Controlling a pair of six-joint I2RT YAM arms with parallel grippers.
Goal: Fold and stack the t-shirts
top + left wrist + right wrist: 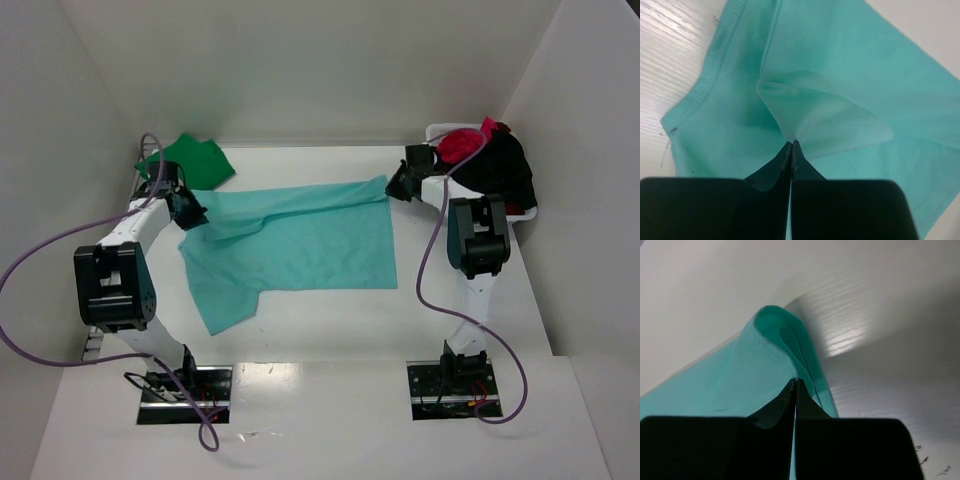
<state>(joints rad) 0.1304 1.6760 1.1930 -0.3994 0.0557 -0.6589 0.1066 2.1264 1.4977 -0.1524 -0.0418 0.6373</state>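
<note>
While teal t-shirt lies spread — left pincer, right pincer both clamped on it

The left arm and the right arm are each built of slim white links joined by boxy black joint housings, with a thin purple cable looping alongside, a dark metal base plate, and flat, tapered matte-black end effector fingers.
</note>
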